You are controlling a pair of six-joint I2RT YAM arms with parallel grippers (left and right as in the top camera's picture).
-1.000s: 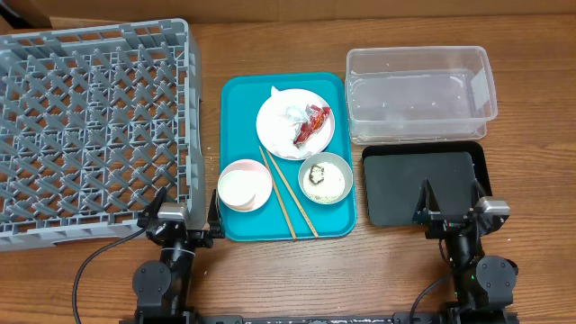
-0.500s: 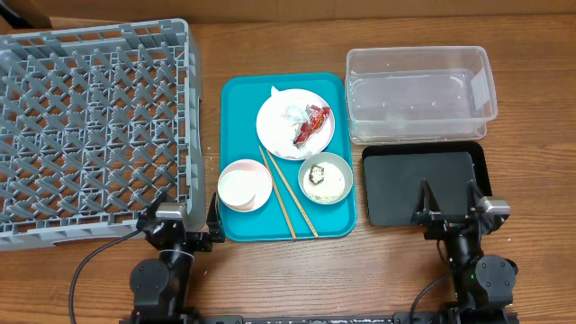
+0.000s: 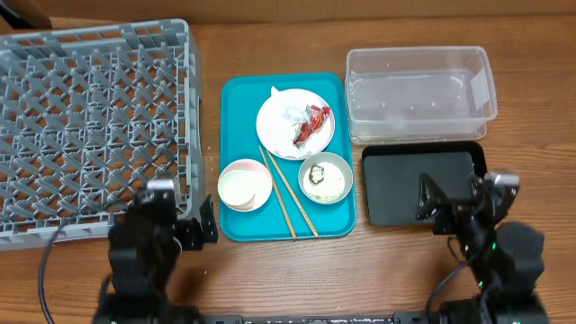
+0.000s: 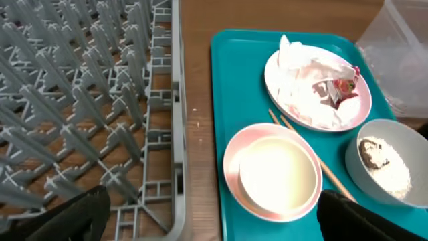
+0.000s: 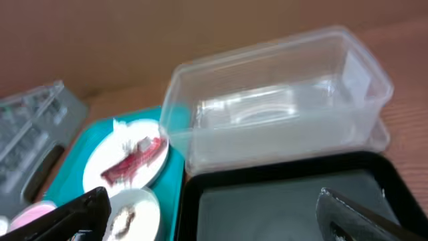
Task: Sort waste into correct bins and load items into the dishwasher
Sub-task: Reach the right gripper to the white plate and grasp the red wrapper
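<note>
On the teal serving tray (image 3: 236, 99) a white plate (image 3: 274, 121) holds a crumpled tissue (image 3: 292, 115) and a red wrapper (image 3: 312, 121). A pink bowl (image 3: 225, 184) has a white cup (image 3: 244, 186) inside. A grey-green bowl (image 3: 340, 171) holds rice (image 3: 319, 180). Chopsticks (image 3: 288, 193) lie between the bowls. The grey rack (image 3: 90, 126) is at the left. The clear tub (image 3: 421, 94) and black tray (image 3: 396, 184) are at the right. My left gripper (image 3: 180, 225) is open by the rack's near corner. My right gripper (image 3: 450, 202) is open over the black tray's near edge.
The left wrist view shows the rack wall (image 4: 175, 134) close beside the teal tray's left rim (image 4: 217, 134). A brown box corner (image 3: 22, 11) sits at the far left. Bare wooden table (image 3: 297, 279) lies in front of the trays.
Both arms have risen from their low rest pose and look larger in the overhead view. The left one also turned. Nothing on the table has moved.
</note>
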